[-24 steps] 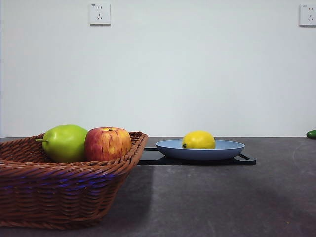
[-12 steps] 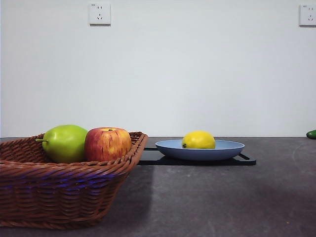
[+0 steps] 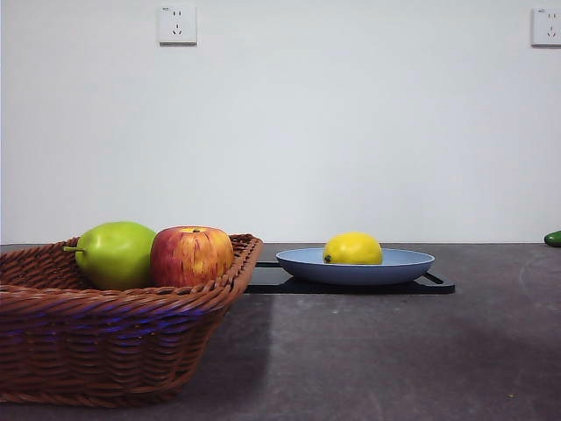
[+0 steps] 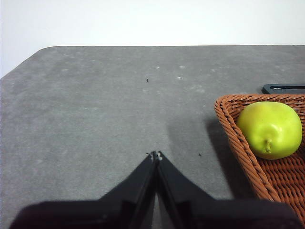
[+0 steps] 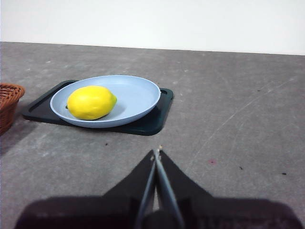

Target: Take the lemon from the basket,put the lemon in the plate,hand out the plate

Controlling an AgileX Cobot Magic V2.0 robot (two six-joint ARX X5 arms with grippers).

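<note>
The yellow lemon [image 3: 352, 248] lies in the light blue plate [image 3: 403, 263], which rests on a flat black tray [image 3: 438, 285]. The right wrist view shows the lemon [image 5: 91, 102] in the plate [image 5: 138, 93] too. My right gripper [image 5: 157, 153] is shut and empty, a short way from the plate over bare table. The brown wicker basket [image 3: 105, 342] stands at the near left. My left gripper [image 4: 156, 155] is shut and empty, beside the basket's corner [image 4: 238, 138]. Neither arm shows in the front view.
A green pear [image 3: 114, 254] and a red-yellow apple [image 3: 191, 255] lie in the basket; the pear [image 4: 270, 129] also shows in the left wrist view. A green thing [image 3: 553, 238] sits at the far right edge. The grey tabletop [image 3: 377, 351] stretches in front of the tray.
</note>
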